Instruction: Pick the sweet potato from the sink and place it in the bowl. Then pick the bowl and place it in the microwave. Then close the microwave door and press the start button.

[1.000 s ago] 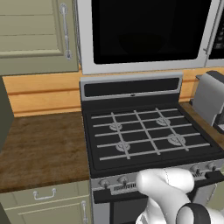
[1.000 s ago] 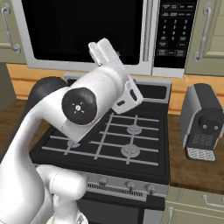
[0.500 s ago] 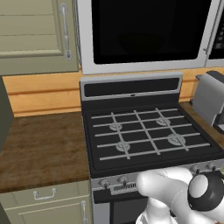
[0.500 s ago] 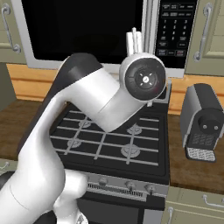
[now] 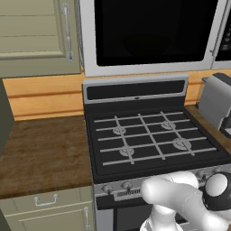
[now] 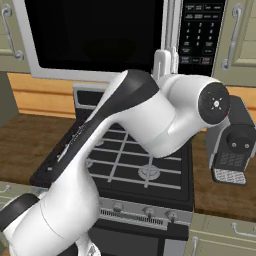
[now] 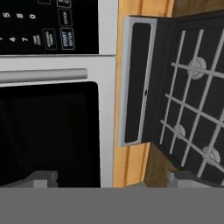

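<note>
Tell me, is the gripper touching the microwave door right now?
Apart. In the hand view the fingertips sit at the bottom edge with nothing between them, and the microwave door and its handle lie well beyond.

The robot's glossy white, rounded arm (image 6: 150, 120) carried a broad black joint band and a dark round end cap with small screws, level with the black gas stove (image 6: 135, 165). Two small grey fingertips (image 7: 43, 178) were blocky.
</note>
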You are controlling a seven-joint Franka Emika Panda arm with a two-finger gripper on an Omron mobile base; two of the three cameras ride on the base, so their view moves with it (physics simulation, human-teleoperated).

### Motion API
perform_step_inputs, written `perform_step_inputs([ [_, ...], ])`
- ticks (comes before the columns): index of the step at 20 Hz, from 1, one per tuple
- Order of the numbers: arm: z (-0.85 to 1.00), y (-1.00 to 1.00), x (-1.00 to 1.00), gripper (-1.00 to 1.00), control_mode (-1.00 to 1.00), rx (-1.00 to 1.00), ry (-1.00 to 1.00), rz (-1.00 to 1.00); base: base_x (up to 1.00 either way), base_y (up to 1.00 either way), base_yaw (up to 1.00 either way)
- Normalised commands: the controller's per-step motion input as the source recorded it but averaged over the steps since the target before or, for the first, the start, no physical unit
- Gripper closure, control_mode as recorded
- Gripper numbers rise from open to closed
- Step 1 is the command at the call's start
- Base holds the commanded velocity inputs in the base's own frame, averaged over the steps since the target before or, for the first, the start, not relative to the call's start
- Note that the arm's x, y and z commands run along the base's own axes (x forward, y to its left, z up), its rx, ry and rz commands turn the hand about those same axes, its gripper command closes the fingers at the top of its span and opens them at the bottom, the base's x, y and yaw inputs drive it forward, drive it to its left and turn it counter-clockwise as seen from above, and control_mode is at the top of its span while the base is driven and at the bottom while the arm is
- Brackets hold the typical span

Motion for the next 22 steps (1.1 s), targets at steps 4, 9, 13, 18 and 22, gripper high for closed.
perform_step_inputs([
  [4,-0.11,0.04,0.65,-1.0,-1.0,0.08,0.03,0.0,0.0,0.0,0.0],
  [9,-0.15,0.0,0.53,-1.0,-1.0,0.06,0.02,0.0,0.0,0.0,0.0],
  [13,-0.01,-0.02,0.39,-1.0,-1.0,0.09,0.02,0.0,0.0,0.0,0.0],
  [18,0.0,-0.1,0.26,-1.0,-1.0,0.1,0.02,0.0,0.0,0.0,0.0],
  [22,0.0,-0.1,0.33,-1.0,-1.0,0.1,0.04,0.0,0.0,0.0,0.0],
])
